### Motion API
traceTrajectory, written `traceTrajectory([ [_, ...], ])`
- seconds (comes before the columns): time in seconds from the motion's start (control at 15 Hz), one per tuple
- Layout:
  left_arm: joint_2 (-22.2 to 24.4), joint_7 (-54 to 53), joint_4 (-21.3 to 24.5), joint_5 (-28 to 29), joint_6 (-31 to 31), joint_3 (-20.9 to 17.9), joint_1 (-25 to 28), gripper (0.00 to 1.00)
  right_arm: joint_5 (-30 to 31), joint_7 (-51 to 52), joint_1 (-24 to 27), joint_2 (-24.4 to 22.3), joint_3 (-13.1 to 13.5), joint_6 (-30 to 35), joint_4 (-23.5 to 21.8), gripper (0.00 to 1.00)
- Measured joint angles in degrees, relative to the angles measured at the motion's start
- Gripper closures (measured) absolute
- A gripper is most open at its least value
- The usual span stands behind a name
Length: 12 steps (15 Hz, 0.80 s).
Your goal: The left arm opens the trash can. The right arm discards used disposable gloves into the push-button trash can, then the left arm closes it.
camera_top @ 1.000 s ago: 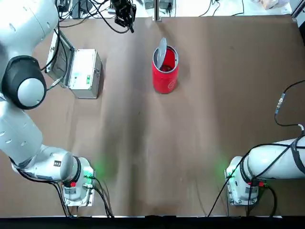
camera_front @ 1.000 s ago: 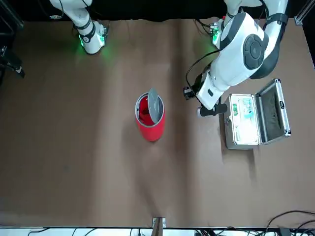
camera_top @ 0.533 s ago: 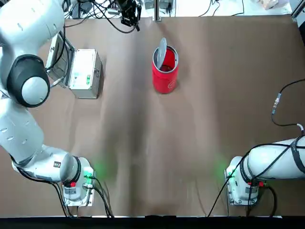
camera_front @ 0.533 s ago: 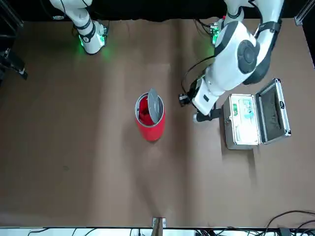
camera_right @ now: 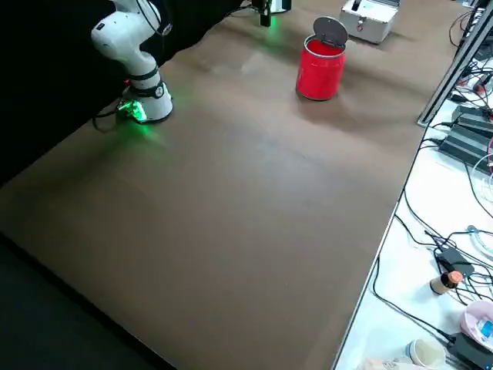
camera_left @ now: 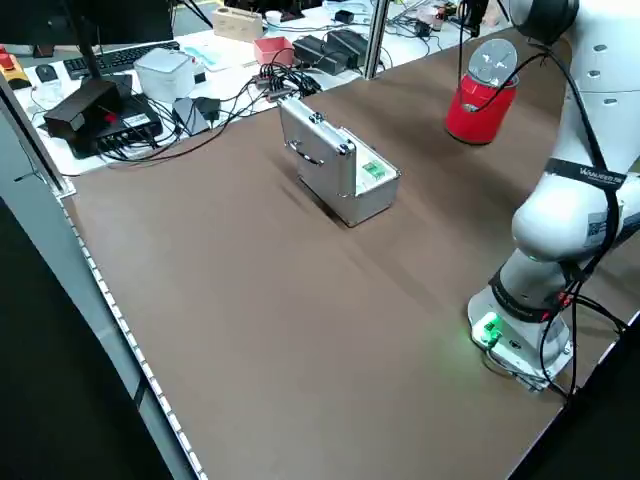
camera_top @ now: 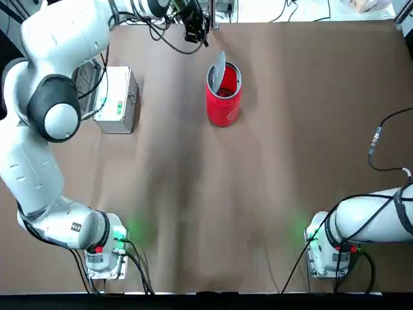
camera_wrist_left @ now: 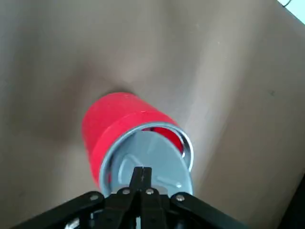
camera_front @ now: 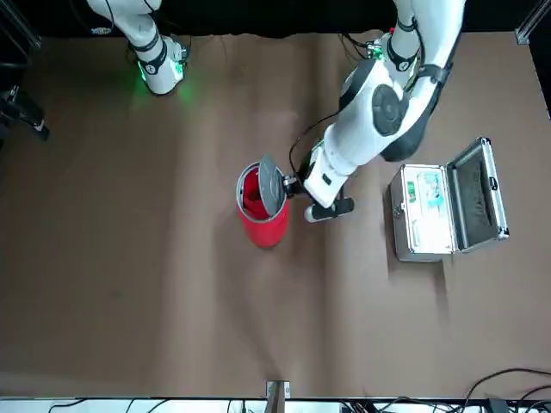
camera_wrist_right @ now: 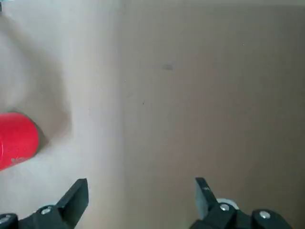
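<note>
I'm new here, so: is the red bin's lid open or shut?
Open: the lid stands up from the red bin's rim.

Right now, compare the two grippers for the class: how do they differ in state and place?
The left gripper has its fingers together, whereas the right gripper has its fingers wide apart. The left gripper is close beside the raised lid of the trash can; the right gripper is well off to the can's right. Both are black two-finger grippers, and neither holds anything.
</note>
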<state>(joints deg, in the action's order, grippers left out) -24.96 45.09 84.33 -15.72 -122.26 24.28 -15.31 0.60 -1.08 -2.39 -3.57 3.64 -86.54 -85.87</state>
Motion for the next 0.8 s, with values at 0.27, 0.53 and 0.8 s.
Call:
traceTrajectory([
  [0.27,-3.4,0.4,0.0,0.0,-7.0,0.0,-3.3,0.99,0.0,0.0,0.0,0.0,0.0,-0.1,-0.1,0.01],
  [0.53,-4.7,1.5,0.0,0.0,-8.9,-0.1,-5.0,0.99,0.0,0.0,0.0,0.0,0.0,-0.1,-0.1,0.01],
  [0.8,-5.0,2.6,0.0,0.4,-9.1,-0.1,-6.3,0.99,0.0,0.0,0.0,0.0,0.0,-0.1,-0.1,0.01],
])
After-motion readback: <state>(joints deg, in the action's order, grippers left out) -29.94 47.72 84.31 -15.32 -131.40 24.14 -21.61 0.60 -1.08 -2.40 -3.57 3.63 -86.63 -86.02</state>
